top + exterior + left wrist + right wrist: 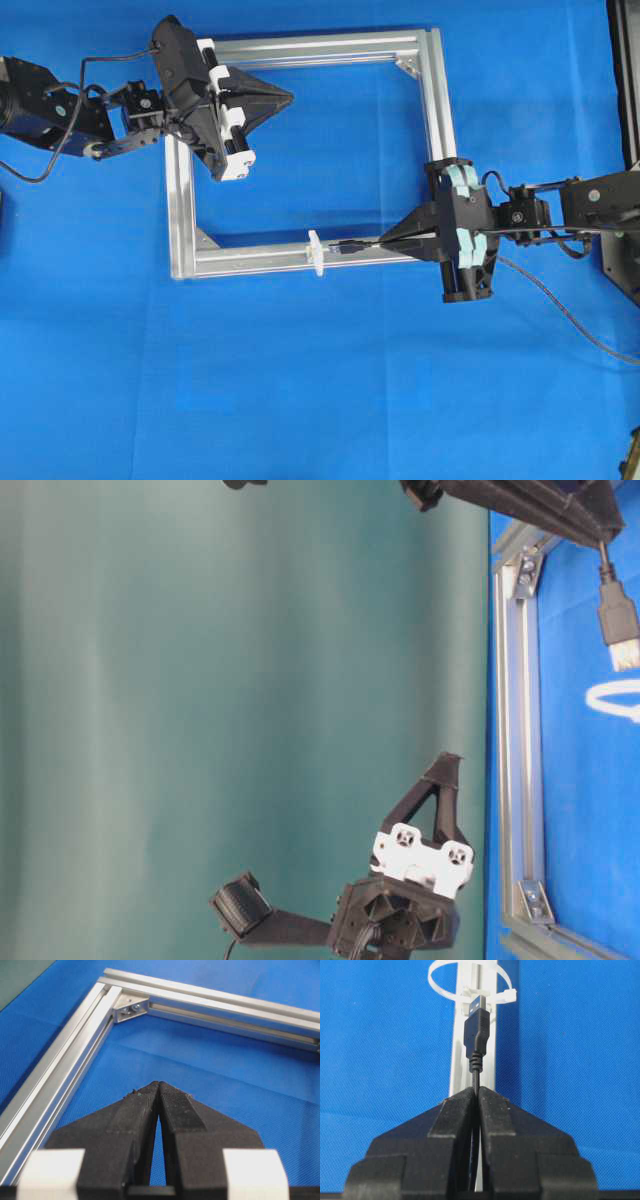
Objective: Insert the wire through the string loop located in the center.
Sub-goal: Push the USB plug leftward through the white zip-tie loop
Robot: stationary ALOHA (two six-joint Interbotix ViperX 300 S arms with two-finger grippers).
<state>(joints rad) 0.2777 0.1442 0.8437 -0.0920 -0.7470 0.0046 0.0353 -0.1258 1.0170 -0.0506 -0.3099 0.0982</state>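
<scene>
From overhead, I see no brand, label or writing that can be read. My right tool (392, 238) is closed on the wire (560, 318), a thin cable that leaves the tool toward the right and curves over the blue bench (300, 400). Its dark plug (350, 246) points left along the lower bar of the silver frame (435, 110). The loop (316, 252) is a small white piece standing on that bar, just beside the plug tip; I cannot tell if they touch. My left tool (285, 97) is closed, holds nothing, and sits over the upper left part of the frame, well apart from the loop.

In the table-level view, which is turned on its side, the plug (620, 620) shows a black body and a silver metal end, like a USB plug. The white loop (612, 698) is near this end, with a small gap between them. The left tool (447, 762) shows as black with a white part.

In the left wrist view, my left tool (159, 1086) has its jaws pressed together, with nothing between them, above the blue bench (225, 1080) inside the frame (65, 1055).

In the right wrist view, my right tool (476, 1091) grips the wire (476, 1077) just behind the plug (476, 1030). The loop (442, 982) is a thin white ring like a cable tie, fixed on the bar (460, 1067). The plug tip is in front of the ring's lower edge.
</scene>
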